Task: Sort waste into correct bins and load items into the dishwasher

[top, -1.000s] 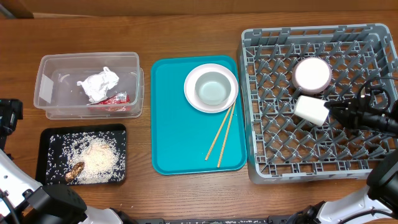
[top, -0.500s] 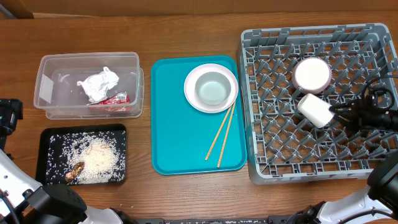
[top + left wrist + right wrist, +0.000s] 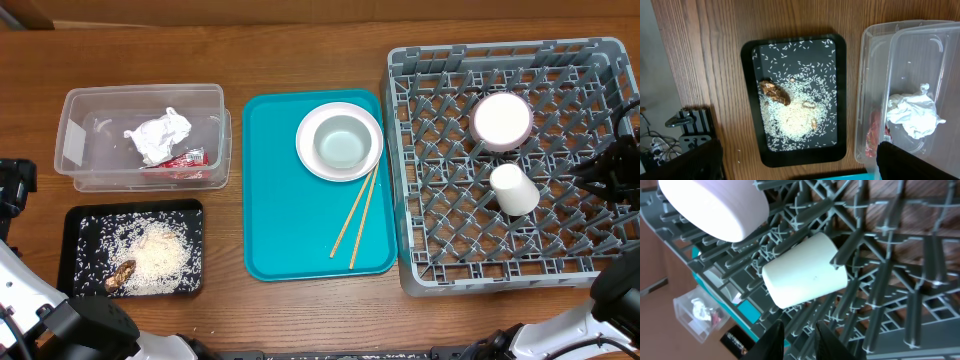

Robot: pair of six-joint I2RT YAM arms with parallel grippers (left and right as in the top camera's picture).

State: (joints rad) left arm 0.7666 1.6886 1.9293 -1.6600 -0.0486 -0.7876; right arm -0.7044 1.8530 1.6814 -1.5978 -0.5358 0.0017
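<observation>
Lying in rack [image 3: 600, 62], cup [image 3: 515, 188] sits free; R claw [image 3: 797, 330] parted, empty; L claw [image 3: 799, 166] spread wide.

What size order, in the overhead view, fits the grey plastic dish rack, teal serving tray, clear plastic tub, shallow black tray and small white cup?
1. grey plastic dish rack
2. teal serving tray
3. clear plastic tub and shallow black tray: close; the taller tub is nearer the camera, so unranked
4. small white cup

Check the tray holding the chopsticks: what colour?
Teal, the serving tray; clearest in the overhead view.
</observation>
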